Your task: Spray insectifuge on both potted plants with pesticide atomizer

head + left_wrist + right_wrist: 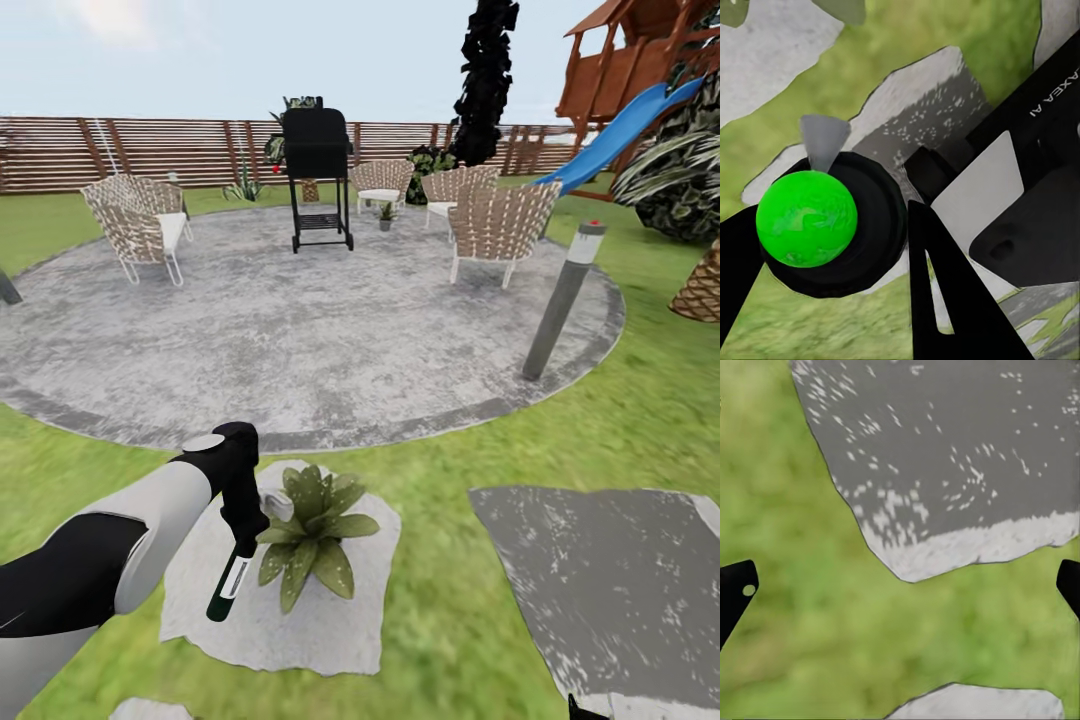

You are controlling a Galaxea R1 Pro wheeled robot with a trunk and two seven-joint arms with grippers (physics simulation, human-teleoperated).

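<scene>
A speckled, rough-looking grey stone patio (300,330) meets matt green lawn (440,640), backed by a brown slatted wooden fence (150,150), woven wicker chairs (500,225) and a glossy black grill (317,150).

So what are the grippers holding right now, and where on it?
The left gripper holds the slim dark green-black atomizer bottle by its upper end, body hanging down. The right gripper is open over grass, holding nothing.

Head camera looks forward and down across the patio (330,330) toward the fence (150,150); both wrist cameras face down, close over lawn (810,607) and stepping stones (960,457)
</scene>
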